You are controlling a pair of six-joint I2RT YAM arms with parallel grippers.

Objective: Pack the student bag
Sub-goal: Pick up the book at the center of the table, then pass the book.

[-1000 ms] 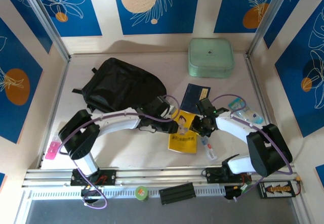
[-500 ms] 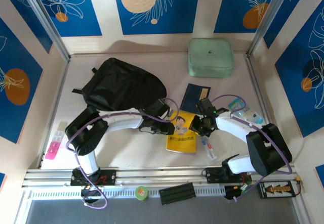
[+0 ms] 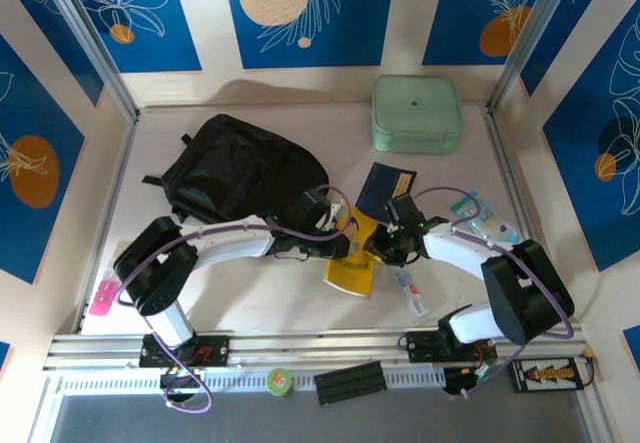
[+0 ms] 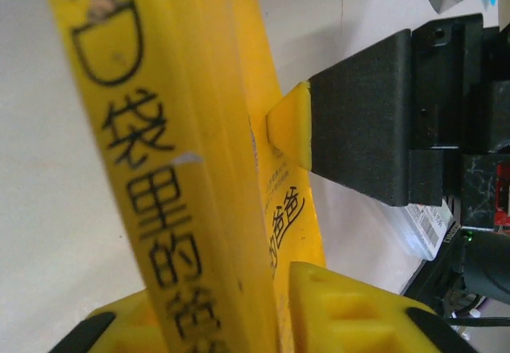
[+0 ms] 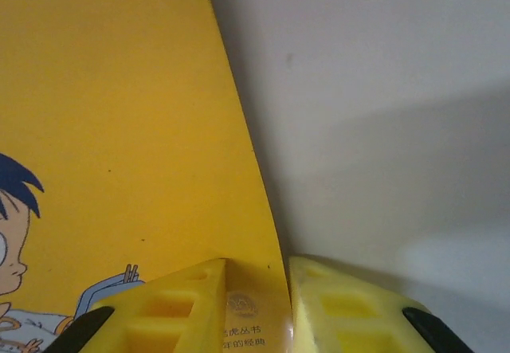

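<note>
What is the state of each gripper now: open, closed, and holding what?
Left gripper: closed on the yellow book.
Right gripper: closed on the same yellow book, at its other edge.

Yellow book [image 3: 350, 266] tilted up on edge; cartoon boy, black Chinese lettering on cover. Blue booklet [image 3: 388, 189] just beside, at its 1 o'clock. Mint case [image 3: 417, 114] farther off, 1 o'clock. Clear packets [image 3: 482, 225] at 3 o'clock. Pink item [image 3: 103, 296] far at 9 o'clock.
</note>
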